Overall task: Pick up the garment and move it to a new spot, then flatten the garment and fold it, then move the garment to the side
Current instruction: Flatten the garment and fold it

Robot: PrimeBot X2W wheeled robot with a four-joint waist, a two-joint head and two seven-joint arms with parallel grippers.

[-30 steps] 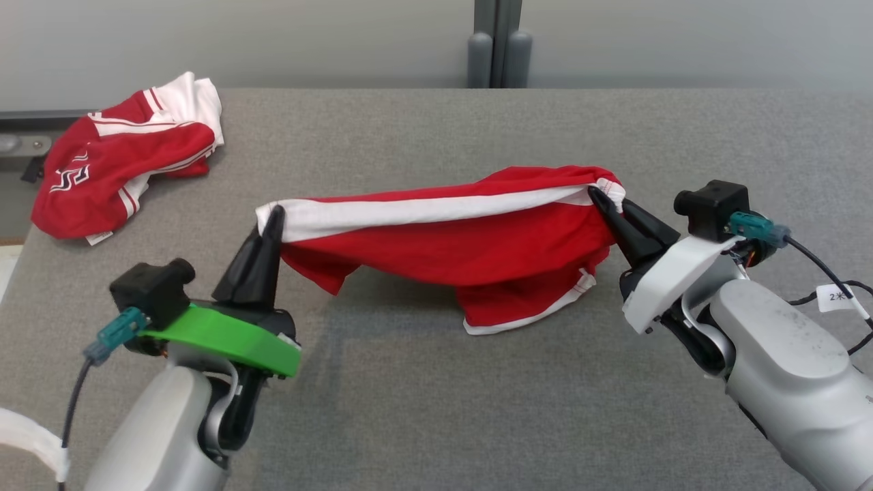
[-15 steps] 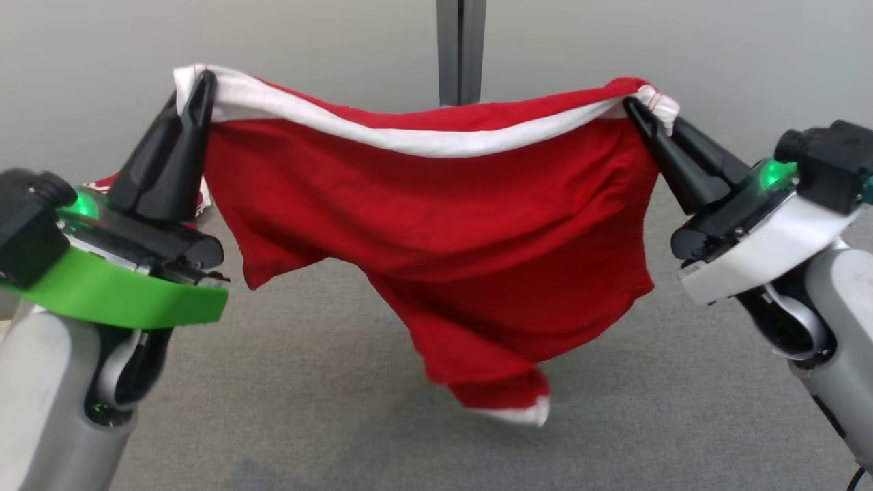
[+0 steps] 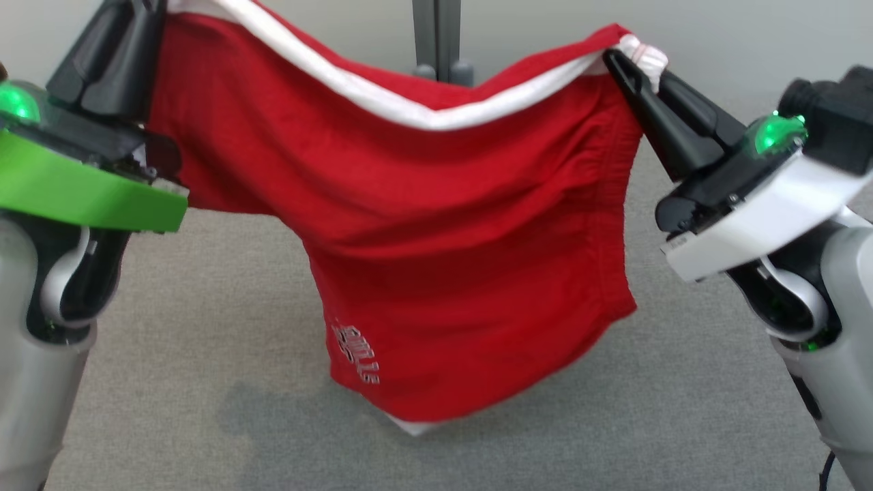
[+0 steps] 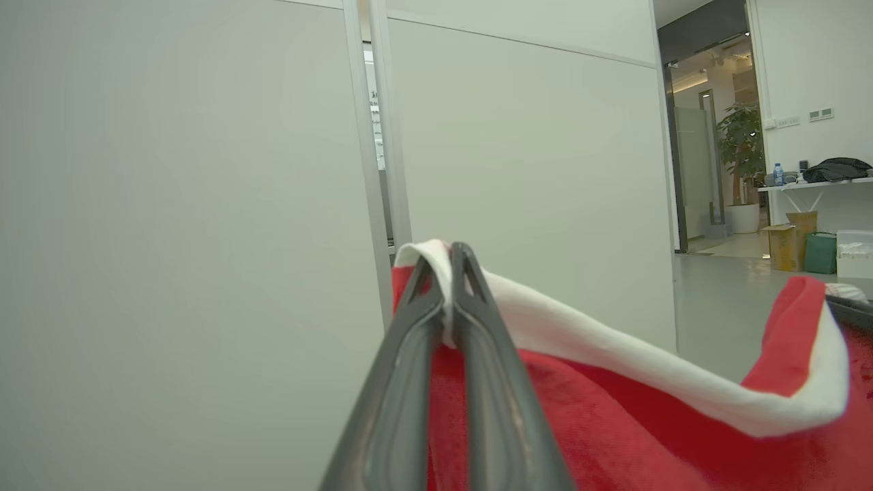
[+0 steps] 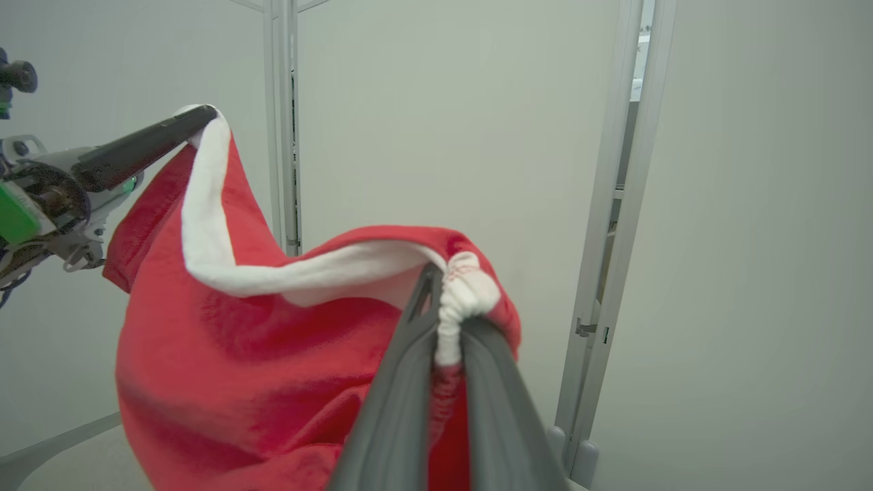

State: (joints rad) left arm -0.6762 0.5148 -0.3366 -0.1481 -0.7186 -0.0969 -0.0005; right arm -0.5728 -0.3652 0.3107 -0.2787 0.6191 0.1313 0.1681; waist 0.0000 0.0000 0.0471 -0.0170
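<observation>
Red, with a white waistband along its top edge, the garment hangs in the air between the two arms, over the grey felt-like table. The left gripper has its two dark fingers pressed together on one end of the waistband, with the white cloth pinched between the tips, as the left wrist view shows plainly. The right gripper is likewise clamped on the other end, where the band bunches into a small gathered knot of white fabric beside the fingertips. In the head view the left end is held higher than the right, and the waistband sags in a shallow curve between them. Below it the red cloth drops in loose folds, longest near the middle, where a sliver of white hem shows at the lowest point; whether that hem touches the table cannot be told. White lettering sits low on the cloth toward the robot's left, too small to read. Behind stand a pale partition wall and a grey post.
</observation>
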